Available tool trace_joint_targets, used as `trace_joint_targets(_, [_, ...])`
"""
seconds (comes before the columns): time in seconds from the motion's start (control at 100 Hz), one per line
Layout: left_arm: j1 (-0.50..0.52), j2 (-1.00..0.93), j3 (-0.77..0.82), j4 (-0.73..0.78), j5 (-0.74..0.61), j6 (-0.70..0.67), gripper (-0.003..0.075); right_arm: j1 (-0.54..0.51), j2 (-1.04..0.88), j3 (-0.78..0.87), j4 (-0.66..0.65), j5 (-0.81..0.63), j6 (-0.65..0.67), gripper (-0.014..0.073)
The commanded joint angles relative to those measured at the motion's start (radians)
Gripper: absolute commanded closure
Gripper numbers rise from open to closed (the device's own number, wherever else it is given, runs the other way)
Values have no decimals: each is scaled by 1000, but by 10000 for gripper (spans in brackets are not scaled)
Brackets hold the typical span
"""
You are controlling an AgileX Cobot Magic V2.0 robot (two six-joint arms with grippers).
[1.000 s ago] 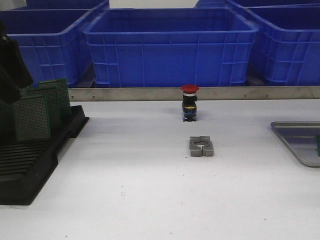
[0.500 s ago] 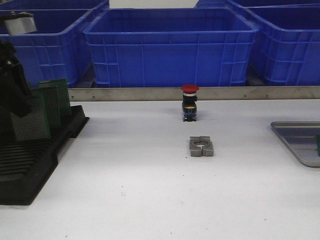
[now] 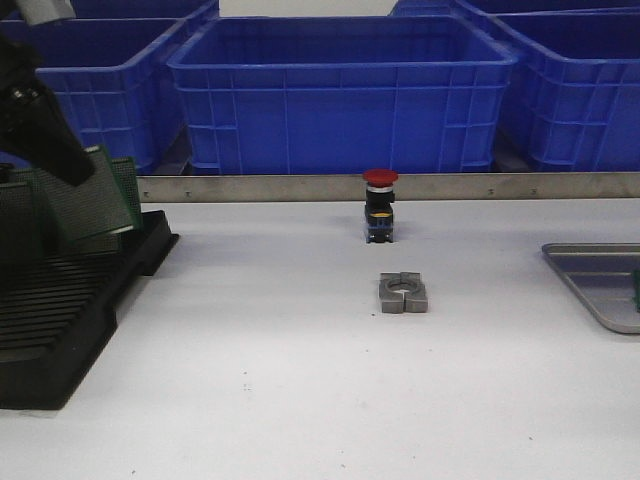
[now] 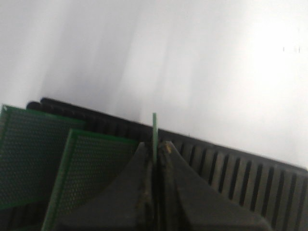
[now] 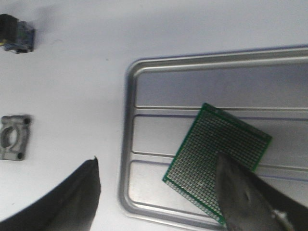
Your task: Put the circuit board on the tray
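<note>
My left gripper (image 3: 72, 163) is shut on a green perforated circuit board (image 3: 92, 205) and holds it tilted just above the black slotted rack (image 3: 60, 320) at the far left. In the left wrist view the board (image 4: 154, 126) stands edge-on between the closed fingers (image 4: 166, 159). Four more boards (image 4: 91, 168) stand in the rack (image 4: 240, 168). The silver ribbed tray (image 3: 595, 285) lies at the right edge. My right gripper (image 5: 156, 159) is open above the tray's near corner (image 5: 129, 96), where another green board (image 5: 211, 154) lies flat.
A red-capped push-button switch (image 3: 380, 205) stands mid-table, with a grey metal clamp block (image 3: 403, 292) in front of it. Both show in the right wrist view, the switch (image 5: 17, 33) and the clamp (image 5: 14, 137). Blue crates (image 3: 340, 95) stand behind a metal rail.
My left gripper has lifted the circuit board out of the rack slots, moving it up and to the right, and the board now tilts.
</note>
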Motion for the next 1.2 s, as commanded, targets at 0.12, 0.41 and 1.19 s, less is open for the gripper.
trace_joint_targets(0.12, [-52,-88,-32,-197,72,-12,740,60,-118,-83,45,129,-120,69])
trace_joint_targets(0.41, [-202,-94,-32,-224,72,-12,740,292,-174,-99,60,209,-491,69])
trace_joint_targets(1.19, [-447,-99,-32,-478,72,-12,740,564,-87,-99,297,203,-732,88])
